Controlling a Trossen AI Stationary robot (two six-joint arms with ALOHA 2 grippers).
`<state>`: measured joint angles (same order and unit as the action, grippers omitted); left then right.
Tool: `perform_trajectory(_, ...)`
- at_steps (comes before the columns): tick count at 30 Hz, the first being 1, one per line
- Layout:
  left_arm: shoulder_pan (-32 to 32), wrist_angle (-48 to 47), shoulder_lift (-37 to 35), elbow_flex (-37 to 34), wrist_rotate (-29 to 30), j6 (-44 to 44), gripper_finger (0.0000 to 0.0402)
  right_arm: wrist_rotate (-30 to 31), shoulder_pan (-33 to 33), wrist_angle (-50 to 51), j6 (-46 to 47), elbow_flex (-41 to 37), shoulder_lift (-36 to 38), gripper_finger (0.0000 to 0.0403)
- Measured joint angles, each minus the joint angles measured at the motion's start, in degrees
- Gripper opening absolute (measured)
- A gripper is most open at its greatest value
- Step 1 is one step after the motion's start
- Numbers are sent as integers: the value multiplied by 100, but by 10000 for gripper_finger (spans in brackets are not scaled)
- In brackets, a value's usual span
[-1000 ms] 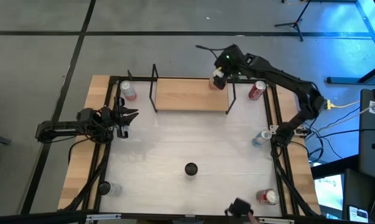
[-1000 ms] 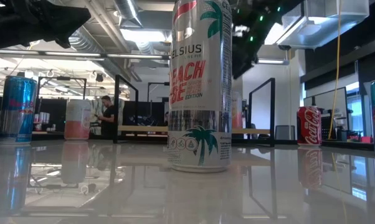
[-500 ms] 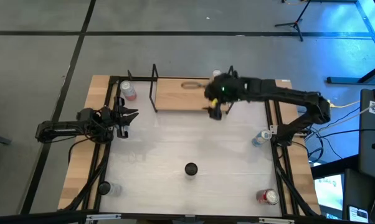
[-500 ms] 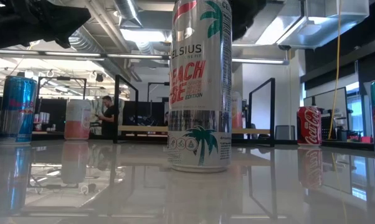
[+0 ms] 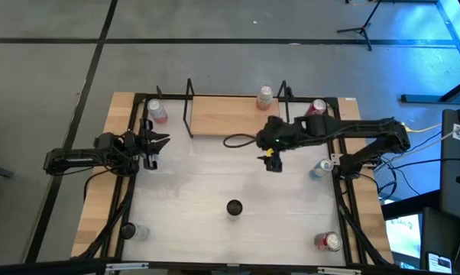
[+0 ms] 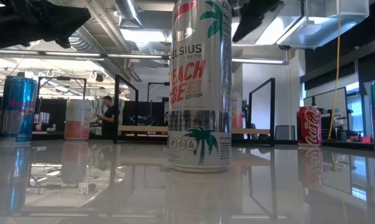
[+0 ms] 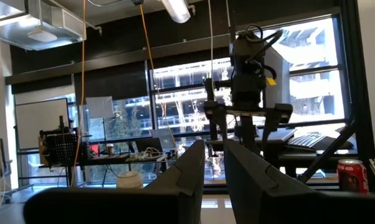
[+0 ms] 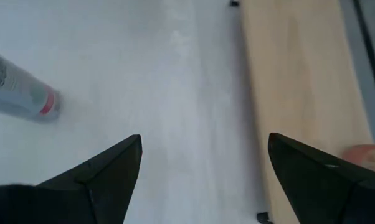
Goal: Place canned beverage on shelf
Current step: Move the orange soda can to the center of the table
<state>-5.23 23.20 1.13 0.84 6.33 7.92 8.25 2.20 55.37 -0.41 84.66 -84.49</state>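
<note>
The shelf (image 5: 234, 114), a light-wood board with black rod uprights, stands at the table's far side. It also shows in the right wrist view (image 8: 299, 87). A pale pink can (image 5: 265, 95) stands upright on its base on the shelf's right end. My right gripper (image 5: 270, 158) hovers over the white table just in front of the shelf's right end. It is open wide and empty (image 8: 200, 162). My left gripper (image 5: 160, 142) waits at the table's left side, with a narrow gap between its fingers (image 7: 215, 168), and is empty.
Other cans stand around the table: a tall Celsius can (image 5: 234, 207) near the middle front, a pink one (image 5: 157, 112) far left, a red cola can (image 5: 315, 108) far right, a blue one (image 5: 319, 169) at the right, and one at each near corner (image 5: 131, 231) (image 5: 329, 241).
My right gripper has drawn away from the pale pink can at the shelf's right end and gone toward the table's near edge, out over the white table. The can stays standing on the shelf.
</note>
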Motion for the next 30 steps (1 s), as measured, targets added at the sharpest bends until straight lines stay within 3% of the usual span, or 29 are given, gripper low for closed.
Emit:
perform_trajectory(13, 2, 186, -2, 0, 200, 63, 53, 179, 54, 275, 147, -2, 164, 344)
perform_trajectory(20, -2, 209, 0, 0, 506, 177, 57, 176, 44, -284, -235, -377, 265, 344)
perform_trajectory(26, 1, 164, 0, 0, 772, 186, 106, 417, -9, -593, -283, -975, 584, 344)
perform_trajectory(30, -2, 18, 80, 89, 1260, 295, 154, 582, 0, -564, -83, -1146, 885, 344)
